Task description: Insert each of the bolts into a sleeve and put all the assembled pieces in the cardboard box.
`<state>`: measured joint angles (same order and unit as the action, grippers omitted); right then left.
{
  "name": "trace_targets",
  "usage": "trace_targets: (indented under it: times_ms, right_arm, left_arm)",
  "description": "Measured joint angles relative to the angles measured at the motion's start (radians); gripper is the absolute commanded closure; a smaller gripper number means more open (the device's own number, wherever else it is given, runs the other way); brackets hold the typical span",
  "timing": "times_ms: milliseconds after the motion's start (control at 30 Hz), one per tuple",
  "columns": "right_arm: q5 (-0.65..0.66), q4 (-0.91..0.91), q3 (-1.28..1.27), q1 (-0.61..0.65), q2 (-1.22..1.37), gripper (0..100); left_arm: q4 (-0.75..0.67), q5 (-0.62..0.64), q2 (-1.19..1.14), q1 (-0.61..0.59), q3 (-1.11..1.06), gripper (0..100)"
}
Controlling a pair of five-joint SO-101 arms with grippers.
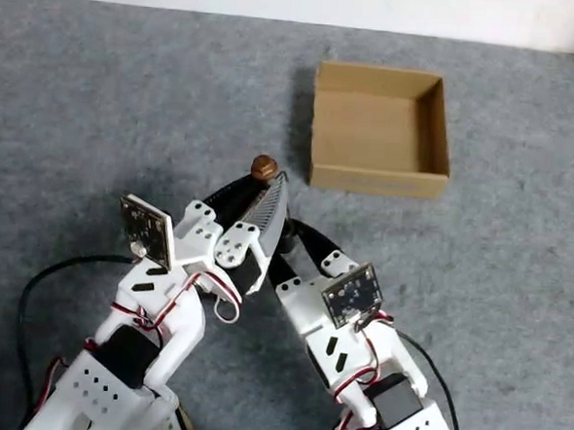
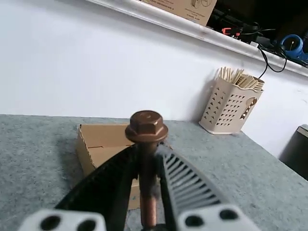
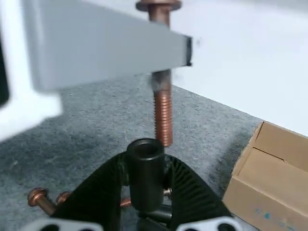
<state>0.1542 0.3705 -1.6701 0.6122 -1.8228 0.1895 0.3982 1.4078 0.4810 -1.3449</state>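
Two pincers meet over the surface (image 1: pixel 99 96). The left pincer (image 2: pixel 147 161) is clamped on the bolt (image 2: pixel 147 127), head up and thread pointing down. The right pincer (image 3: pixel 144 195) is clamped on the sleeve (image 3: pixel 145 156), upright, its mouth just beneath the thread tip, which looks slightly off-centre. Both axes run near vertical, so a small sideways alignment probably precedes lowering. The cardboard box (image 1: pixel 377 180) lies rightward, apart.

Bright even light — v. soft shadows
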Motion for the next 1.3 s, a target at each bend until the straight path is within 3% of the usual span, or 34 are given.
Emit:
trace_targets:
  times_ms: [400, 567, 1300]
  right_arm:
    - [0.0, 0.0, -0.002, 0.003, 0.0, 99.4]
    - [0.0, 0.0, -0.002, 0.0, 0.0, 99.4]
    - [0.0, 0.002, -0.002, -0.031, 0.0, 99.4]
  left_arm:
    - [0.006, 0.002, 0.0, 0.034, 0.008, 99]
    - [0.138, 0.003, 0.0, 0.077, 0.107, 99]
    - [0.161, 0.003, 0.0, 0.023, 0.127, 99]
